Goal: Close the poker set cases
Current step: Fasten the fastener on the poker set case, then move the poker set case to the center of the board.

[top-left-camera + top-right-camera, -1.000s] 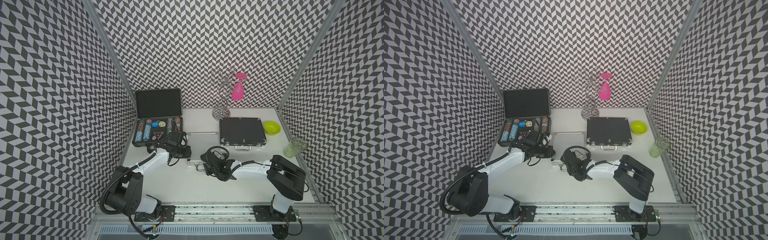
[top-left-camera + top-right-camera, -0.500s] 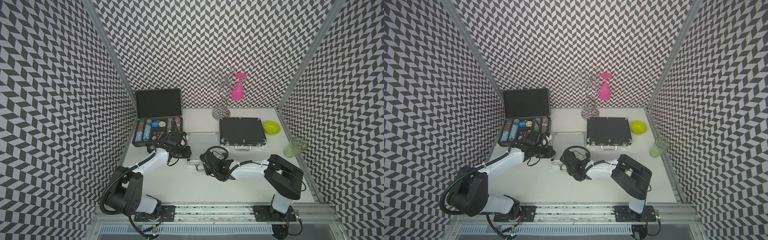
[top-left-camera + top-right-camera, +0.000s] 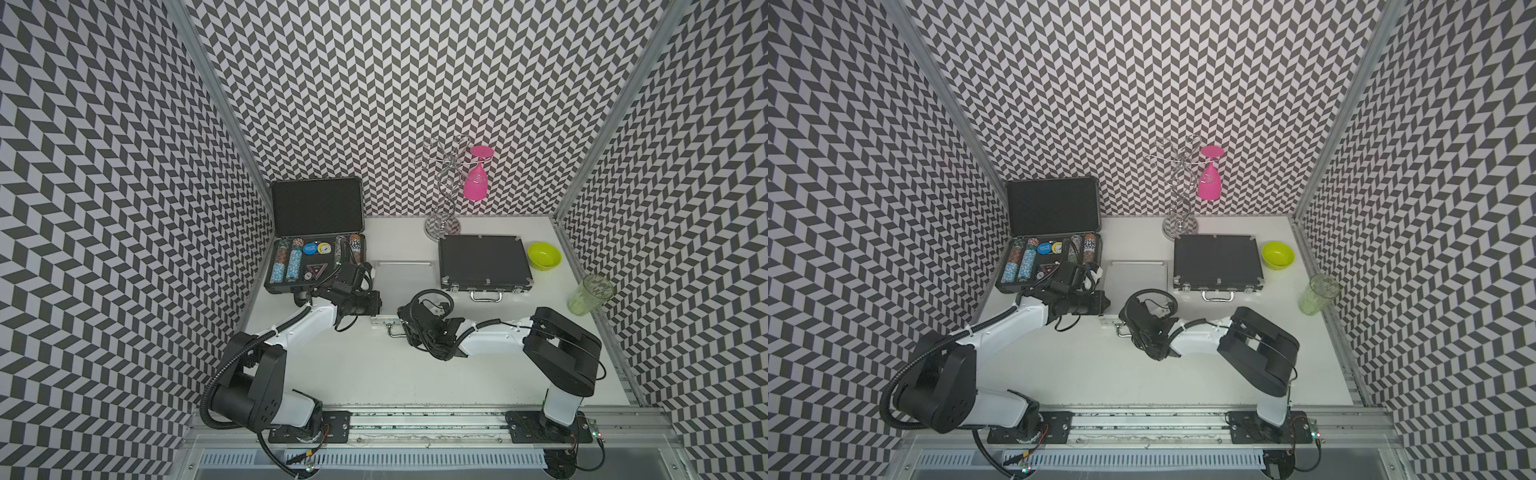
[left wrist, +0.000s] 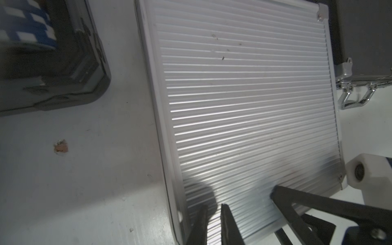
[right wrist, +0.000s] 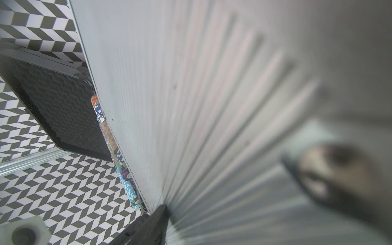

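Observation:
Three poker set cases lie on the white table in both top views. The black one at the back left stands open, its lid upright and chips showing. A silver ribbed case in the middle lies shut, and so does the black case to its right. My left gripper is shut with nothing in it. Its fingertips rest on the silver lid by the near left corner. My right gripper is at that case's front edge by the handle. Its fingers stand apart over the lid.
At the back stands a metal glass rack with a pink glass hanging from it. A lime bowl and a green tumbler are along the right wall. Chevron walls close in three sides.
The right arm has shifted a little to the left along the silver case's front edge and its jaws have narrowed somewhat. The left arm has not moved.

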